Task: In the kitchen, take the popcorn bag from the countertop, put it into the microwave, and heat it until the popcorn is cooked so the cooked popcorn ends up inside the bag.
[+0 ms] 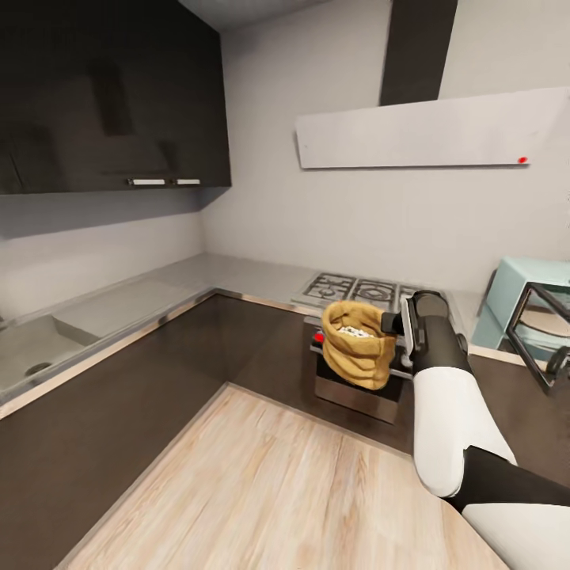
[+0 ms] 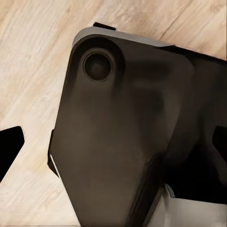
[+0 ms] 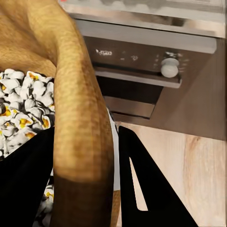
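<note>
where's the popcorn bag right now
In the head view the wrinkly golden-brown paper popcorn bag hangs right of centre, pinched at its rim by the right hand, in front of the black oven below the grey gas hob.

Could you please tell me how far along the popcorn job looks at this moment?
Done: the bag is off the countertop, and the popcorn inside already looks popped, white and fluffy. In hand: the right pincer grips the bag's rim, holding it in the air before the oven. The microwave stands open at the right. Whether it was heated there, I cannot tell.
</note>
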{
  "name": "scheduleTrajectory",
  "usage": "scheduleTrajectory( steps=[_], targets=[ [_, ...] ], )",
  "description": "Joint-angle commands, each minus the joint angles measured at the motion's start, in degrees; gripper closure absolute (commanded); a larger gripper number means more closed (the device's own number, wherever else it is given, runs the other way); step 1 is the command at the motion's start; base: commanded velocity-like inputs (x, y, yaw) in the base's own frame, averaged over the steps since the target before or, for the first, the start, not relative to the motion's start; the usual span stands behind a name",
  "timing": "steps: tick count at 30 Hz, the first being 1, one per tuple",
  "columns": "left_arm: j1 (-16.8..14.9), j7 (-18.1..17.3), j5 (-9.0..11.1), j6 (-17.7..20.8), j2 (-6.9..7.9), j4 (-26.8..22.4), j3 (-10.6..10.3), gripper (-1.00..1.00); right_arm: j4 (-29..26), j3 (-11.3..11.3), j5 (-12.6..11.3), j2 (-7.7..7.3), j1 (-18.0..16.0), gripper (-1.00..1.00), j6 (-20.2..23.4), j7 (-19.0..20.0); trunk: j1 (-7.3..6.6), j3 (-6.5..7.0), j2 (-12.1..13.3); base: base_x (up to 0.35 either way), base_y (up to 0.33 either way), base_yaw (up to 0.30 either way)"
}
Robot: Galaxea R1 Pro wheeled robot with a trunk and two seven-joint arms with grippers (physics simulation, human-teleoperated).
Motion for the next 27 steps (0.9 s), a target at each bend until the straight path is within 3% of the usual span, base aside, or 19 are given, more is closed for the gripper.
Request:
scheduleTrajectory(
  steps=[1,7,9,13,27],
  targets=[
    [0.02,0.15,0.19,-0.08,-0.05,-0.1,0.01,-1.0,-0.09,-0.17,0.18,0.06,0.07,1.0,0.16,0.12,-0.03,-0.07,-0.05,-0.323,0.093,0.0],
    [0.0,0.15,0.19,-0.08,0.01,-0.13,0.05,-1.0,-0.04,-0.25,0.22,-0.02,0.31,1.0,0.16,-0.01,-0.03,-0.07,-0.05,-0.322,0.023,-0.016],
    [0.01,0.13,0.19,-0.08,0.07,-0.14,0.09,-1.0,-0.04,-0.2,0.23,-0.83,0.31,1.0,0.16,-0.02,-0.03,-0.07,-0.05,-0.207,0.001,-0.206],
    [0.0,0.14,0.19,-0.08,0.09,-0.22,0.1,-1.0,-0.04,-0.17,0.23,-1.73,0.31,1.0,0.16,0.04,-0.03,-0.07,-0.05,-0.031,0.0,-0.279],
    [0.02,0.02,0.07,-0.08,0.1,-0.18,0.06,-1.0,0.04,-0.16,0.16,-1.78,0.31,1.0,0.16,-0.05,-0.03,-0.07,-0.05,0.0,0.0,-0.29]
  ],
)
